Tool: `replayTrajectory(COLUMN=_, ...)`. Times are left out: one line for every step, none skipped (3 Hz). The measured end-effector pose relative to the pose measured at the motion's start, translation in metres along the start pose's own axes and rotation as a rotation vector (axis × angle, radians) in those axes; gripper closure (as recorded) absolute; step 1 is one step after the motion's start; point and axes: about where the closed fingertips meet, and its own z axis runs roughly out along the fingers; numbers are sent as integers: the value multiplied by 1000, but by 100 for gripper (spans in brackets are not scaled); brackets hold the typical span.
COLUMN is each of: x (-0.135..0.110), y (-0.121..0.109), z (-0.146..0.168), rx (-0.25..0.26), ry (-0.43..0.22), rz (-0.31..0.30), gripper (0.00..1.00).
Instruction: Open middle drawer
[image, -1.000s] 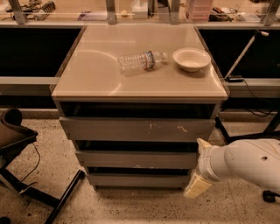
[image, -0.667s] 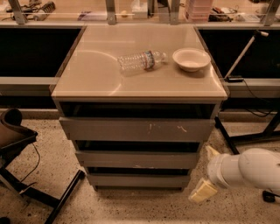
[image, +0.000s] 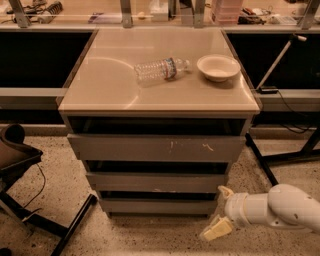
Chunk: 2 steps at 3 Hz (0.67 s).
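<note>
Hovering low w/ fingers (image: 216, 231) spread, empty, the gripper (image: 220, 211) is in approach, I'd say: middle drawer (image: 157, 182) sits just up-left of them, untouched, so next calls for hooking its top edge & pulling; bottle (image: 161, 69), bowl (image: 218, 67) further up, behind.

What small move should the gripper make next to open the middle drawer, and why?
Probably lift the gripper a little and bring it left toward the middle drawer. It hangs low at the right of the cabinet, apart from that front, with its fingers open and nothing held.
</note>
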Motion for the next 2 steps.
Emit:
replayTrajectory(x=19, y=14, z=29, rx=-59, ry=-21, rz=48, gripper=0)
replayTrajectory(x=19, y=14, z=29, rx=-59, ry=-21, rz=48, gripper=0)
